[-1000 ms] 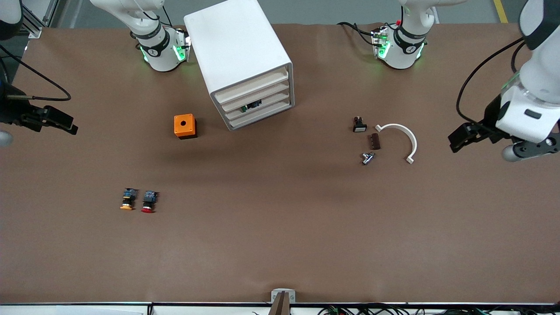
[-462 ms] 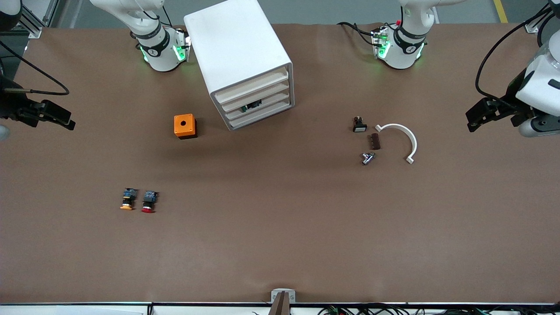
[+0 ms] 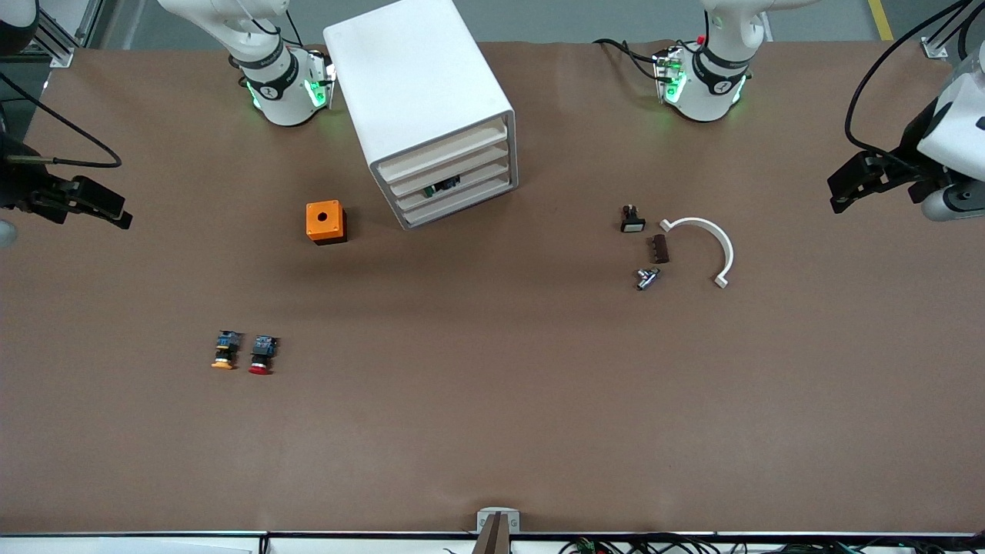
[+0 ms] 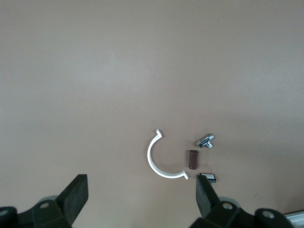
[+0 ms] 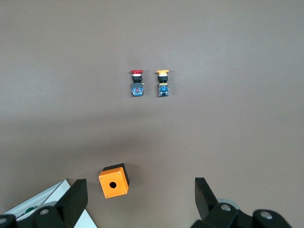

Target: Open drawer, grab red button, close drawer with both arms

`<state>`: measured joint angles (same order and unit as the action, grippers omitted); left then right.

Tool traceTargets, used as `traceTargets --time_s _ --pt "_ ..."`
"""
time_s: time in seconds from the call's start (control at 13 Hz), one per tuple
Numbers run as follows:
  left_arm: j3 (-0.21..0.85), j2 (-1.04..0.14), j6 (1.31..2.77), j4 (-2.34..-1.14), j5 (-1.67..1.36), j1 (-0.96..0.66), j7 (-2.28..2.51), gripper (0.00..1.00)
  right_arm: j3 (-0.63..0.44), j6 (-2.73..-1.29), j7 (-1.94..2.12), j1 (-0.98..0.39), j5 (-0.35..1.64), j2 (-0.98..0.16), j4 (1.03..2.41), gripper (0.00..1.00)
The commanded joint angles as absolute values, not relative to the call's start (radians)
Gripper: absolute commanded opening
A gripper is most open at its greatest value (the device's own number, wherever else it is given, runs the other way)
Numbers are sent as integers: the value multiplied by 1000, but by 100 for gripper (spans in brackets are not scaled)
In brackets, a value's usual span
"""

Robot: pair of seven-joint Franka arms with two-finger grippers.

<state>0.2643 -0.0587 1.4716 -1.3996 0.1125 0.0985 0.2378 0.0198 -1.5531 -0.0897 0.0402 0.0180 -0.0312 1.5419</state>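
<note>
Brown counter (image 3: 492, 431); drawer (image 3: 450, 167) shut. Right pincer (image 5: 140, 199) nearer, agape, empty, button (image 5: 136, 82) ahead, cap pointing away. Left pincer (image 4: 142, 199) agape, empty, waits.

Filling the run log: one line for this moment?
drawer shut | button on table | left gripper open, empty | right gripper open, empty

Brown table (image 3: 492, 431), white cabinet (image 3: 415, 92), orange box (image 3: 325, 221), two buttons (image 3: 262, 355), small parts (image 3: 656, 248)
</note>
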Motion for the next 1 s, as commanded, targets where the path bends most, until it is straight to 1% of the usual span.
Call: traceTargets --time_s 0.0,0.15,0.38,0.77,0.92 --pt "259 -25 1463 -1423 59 126 210 100 20 -1554 -98 38 3 -17 1557 100" --pt "221 -3 1454 -1445 49 104 145 100 20 -1554 -98 37 3 -17 1557 100" --pt "129 58 1460 -1532 49 14 129 100 20 -1552 -98 37 3 -17 1557 100" --pt "121 173 1537 -1715 49 -5 126 100 20 -1552 -98 37 2 -17 1557 100" --pt "117 183 1549 -1732 31 -2 123 100 20 -1554 -98 37 3 -17 1557 100"
